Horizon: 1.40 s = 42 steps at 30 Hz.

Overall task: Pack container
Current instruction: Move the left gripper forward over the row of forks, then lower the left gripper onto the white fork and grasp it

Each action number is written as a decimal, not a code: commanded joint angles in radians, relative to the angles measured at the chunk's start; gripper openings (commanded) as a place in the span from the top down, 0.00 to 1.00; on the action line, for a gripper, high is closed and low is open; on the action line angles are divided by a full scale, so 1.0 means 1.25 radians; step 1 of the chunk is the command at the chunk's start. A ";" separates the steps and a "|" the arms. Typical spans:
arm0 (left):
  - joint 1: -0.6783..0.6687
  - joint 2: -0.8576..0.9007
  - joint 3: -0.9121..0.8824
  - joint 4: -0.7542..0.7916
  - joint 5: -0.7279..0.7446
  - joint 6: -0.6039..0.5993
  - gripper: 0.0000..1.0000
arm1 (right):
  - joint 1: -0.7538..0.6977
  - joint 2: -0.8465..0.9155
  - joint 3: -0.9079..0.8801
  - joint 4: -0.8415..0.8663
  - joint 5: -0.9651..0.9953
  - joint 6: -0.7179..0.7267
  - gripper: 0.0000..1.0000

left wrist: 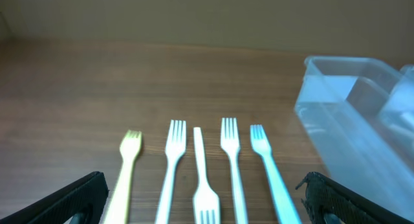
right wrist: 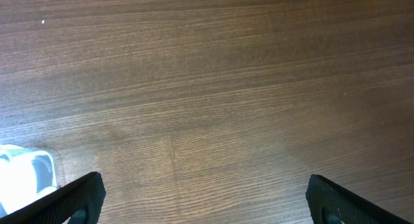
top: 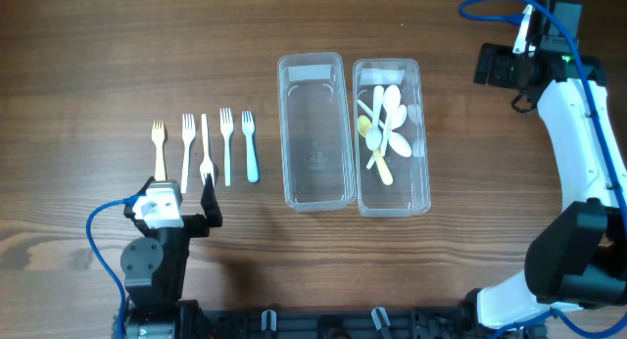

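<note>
Several plastic forks lie in a row at the table's left: a yellow fork (top: 158, 148), white forks (top: 187, 146) and a blue fork (top: 250, 148). One white fork (top: 206, 148) lies tines toward me. An empty clear container (top: 315, 187) stands at the centre. Next to it a second clear container (top: 421, 133) holds white and yellow spoons (top: 385, 123). My left gripper (top: 183, 192) is open just in front of the forks' handles. In the left wrist view (left wrist: 204, 208) the forks (left wrist: 174, 153) lie between its fingers. My right gripper (top: 490, 67) is open and empty at the far right.
The right wrist view shows bare wood between the open fingers (right wrist: 207, 198) and a container corner (right wrist: 26, 175) at the lower left. A blue cable (top: 98, 231) loops beside the left arm's wrist.
</note>
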 commanded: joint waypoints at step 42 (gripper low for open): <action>-0.003 1.209 0.817 -0.358 0.107 -0.124 0.38 | 0.004 -0.018 0.014 0.000 0.011 0.009 0.00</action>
